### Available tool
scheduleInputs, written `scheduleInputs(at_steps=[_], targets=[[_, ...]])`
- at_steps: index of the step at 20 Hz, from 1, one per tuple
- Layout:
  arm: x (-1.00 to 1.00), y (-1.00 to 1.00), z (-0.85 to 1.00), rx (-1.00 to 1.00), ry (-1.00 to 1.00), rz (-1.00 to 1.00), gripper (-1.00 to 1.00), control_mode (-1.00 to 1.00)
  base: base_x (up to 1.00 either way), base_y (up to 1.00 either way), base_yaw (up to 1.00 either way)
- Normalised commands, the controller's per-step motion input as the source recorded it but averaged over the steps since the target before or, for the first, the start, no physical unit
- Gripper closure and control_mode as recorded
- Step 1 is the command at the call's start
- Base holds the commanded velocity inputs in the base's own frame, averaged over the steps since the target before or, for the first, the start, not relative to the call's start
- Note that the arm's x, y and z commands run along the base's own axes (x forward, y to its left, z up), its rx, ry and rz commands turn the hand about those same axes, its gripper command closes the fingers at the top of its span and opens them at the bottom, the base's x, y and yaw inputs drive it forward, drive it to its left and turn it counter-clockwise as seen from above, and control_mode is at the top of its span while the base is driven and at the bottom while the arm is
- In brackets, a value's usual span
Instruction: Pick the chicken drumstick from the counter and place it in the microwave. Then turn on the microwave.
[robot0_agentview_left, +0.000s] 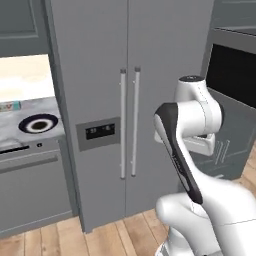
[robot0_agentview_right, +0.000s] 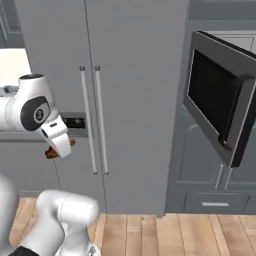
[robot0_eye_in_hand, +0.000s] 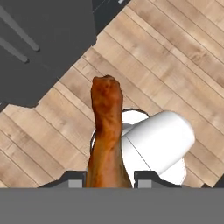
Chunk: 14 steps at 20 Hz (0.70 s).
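Note:
The chicken drumstick (robot0_eye_in_hand: 106, 131), brown-reddish, stands up between my two dark fingertips, and my gripper (robot0_eye_in_hand: 108, 179) is shut on its lower end above the wooden floor. From the right base view, the drumstick (robot0_agentview_right: 51, 153) peeks out brown beside my white hand at the left, in front of the fridge. The microwave (robot0_agentview_right: 216, 97) sits high at the right, its black-window door swung open, well to the right of the gripper. It also appears at the right edge as the microwave (robot0_agentview_left: 232, 75). The counter (robot0_agentview_left: 15, 122) lies far left.
A tall two-door grey fridge (robot0_agentview_left: 130, 100) stands between the counter and the microwave, seen again as the fridge (robot0_agentview_right: 100, 75). A dark round plate (robot0_agentview_left: 38, 123) rests on the counter. Grey cabinets (robot0_agentview_right: 210, 175) sit under the microwave. Wooden floor (robot0_eye_in_hand: 175, 65) lies below.

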Motion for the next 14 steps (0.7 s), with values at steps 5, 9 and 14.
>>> scheduleInputs(at_steps=[5, 9, 14], targets=[[0.00, 0.00, 0.00, 0.00, 0.00, 0.00, 1.00, 1.00, -0.83, -0.71, 0.08], [0.00, 0.00, 0.00, 0.00, 0.00, 0.00, 1.00, 1.00, -0.34, -0.77, 0.09], [0.00, 0.00, 0.00, 0.00, 0.00, 0.00, 1.00, 1.00, -0.05, -0.87, 0.10]])
